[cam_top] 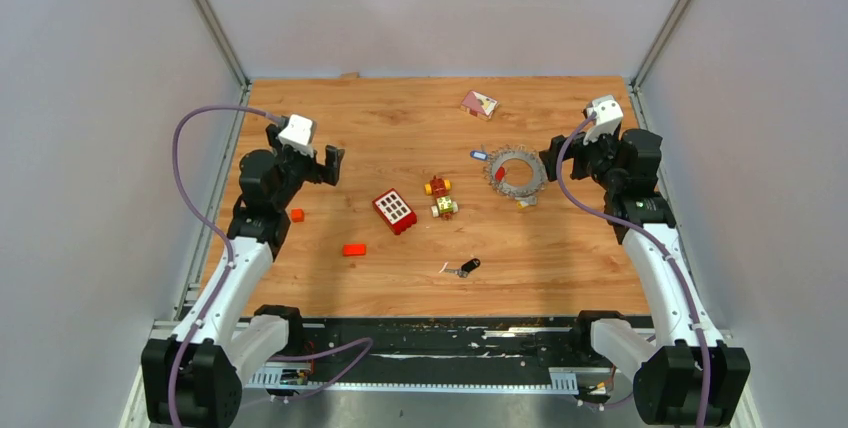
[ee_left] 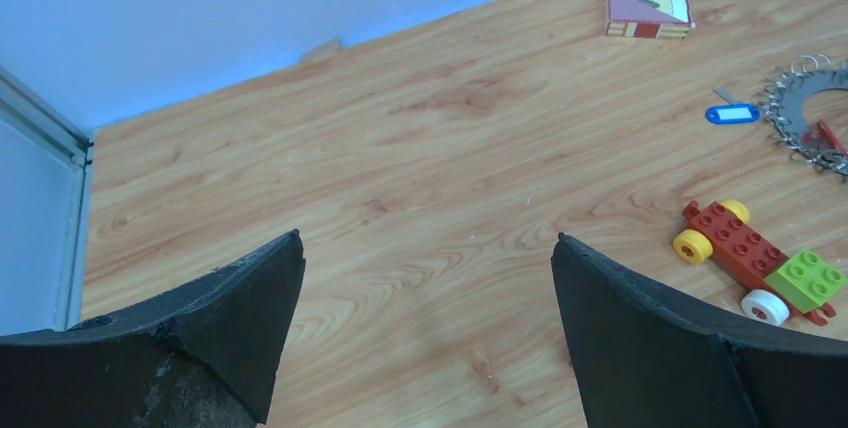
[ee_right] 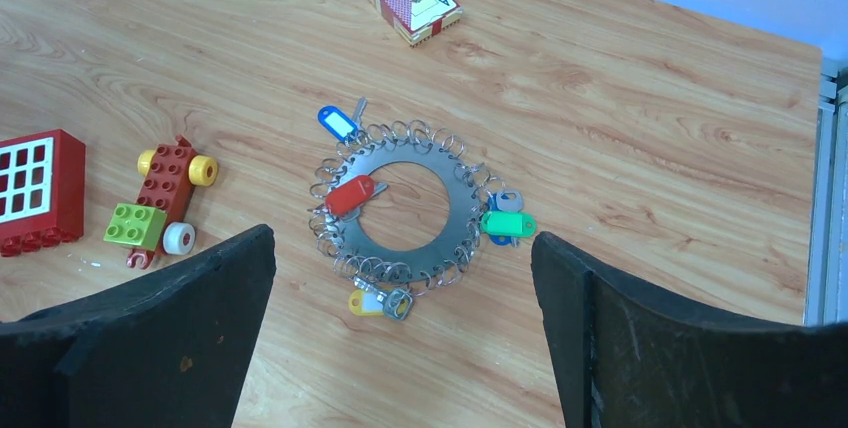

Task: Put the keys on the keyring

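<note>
Well, top view: my left claw (cam_top: 328, 163) wide open above table (cam_top: 300, 278), well apart from keyring (cam_top: 515, 174). My right claw (cam_top: 553, 158) wide open, just beside keyring. Lone black key (cam_top: 467, 267) near front.
Left wrist: blue key (ee_left: 732, 113) beside keyring.
Right wrist: red key (ee_right: 350, 195) on keyring, green key (ee_right: 508, 224) and yellow key (ee_right: 365, 300) at its edge.

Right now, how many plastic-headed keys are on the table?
5. The blue key, red key, green key and yellow key sit at the keyring. The black key lies alone nearer the arms. Another may hide beneath the green one.
</note>
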Action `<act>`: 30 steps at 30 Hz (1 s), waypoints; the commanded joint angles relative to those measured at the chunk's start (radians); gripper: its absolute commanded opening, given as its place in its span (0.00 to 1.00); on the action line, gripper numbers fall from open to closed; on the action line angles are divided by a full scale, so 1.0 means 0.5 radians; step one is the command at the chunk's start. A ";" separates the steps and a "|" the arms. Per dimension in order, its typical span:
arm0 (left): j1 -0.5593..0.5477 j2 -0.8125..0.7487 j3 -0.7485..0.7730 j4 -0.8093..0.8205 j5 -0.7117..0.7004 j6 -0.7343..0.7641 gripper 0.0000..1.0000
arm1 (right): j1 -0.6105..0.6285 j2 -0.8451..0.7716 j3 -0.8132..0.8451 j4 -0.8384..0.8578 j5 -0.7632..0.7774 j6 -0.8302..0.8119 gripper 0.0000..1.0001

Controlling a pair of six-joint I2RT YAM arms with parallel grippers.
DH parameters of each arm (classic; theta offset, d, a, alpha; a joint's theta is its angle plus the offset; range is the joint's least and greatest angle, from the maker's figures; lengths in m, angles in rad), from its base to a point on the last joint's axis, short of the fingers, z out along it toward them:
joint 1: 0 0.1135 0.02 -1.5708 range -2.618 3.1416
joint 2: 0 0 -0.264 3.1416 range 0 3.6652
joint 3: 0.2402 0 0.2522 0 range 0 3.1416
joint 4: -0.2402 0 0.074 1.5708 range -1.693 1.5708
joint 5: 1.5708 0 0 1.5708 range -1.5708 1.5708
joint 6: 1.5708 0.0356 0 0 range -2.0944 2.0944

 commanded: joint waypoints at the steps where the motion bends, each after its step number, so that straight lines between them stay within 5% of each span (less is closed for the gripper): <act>1: 0.006 -0.062 -0.034 0.070 0.032 -0.050 1.00 | 0.008 -0.045 0.010 0.100 -0.005 -0.035 1.00; 11: 0.006 -0.063 -0.056 0.045 0.023 -0.048 1.00 | 0.008 -0.052 0.017 0.070 -0.154 -0.072 1.00; 15: 0.006 -0.042 0.046 -0.175 0.132 0.189 1.00 | 0.009 -0.032 0.071 -0.072 -0.281 -0.251 1.00; 20: -0.001 0.067 0.275 -0.773 0.453 0.649 1.00 | 0.237 0.185 0.305 -0.458 0.077 -0.571 1.00; 24: -0.108 0.120 0.291 -0.984 0.414 0.906 1.00 | 0.434 0.440 0.347 -0.501 0.310 -0.707 1.00; 30: -0.202 0.097 0.161 -0.876 0.415 0.883 1.00 | 0.442 1.002 0.564 -0.674 0.162 -0.790 0.78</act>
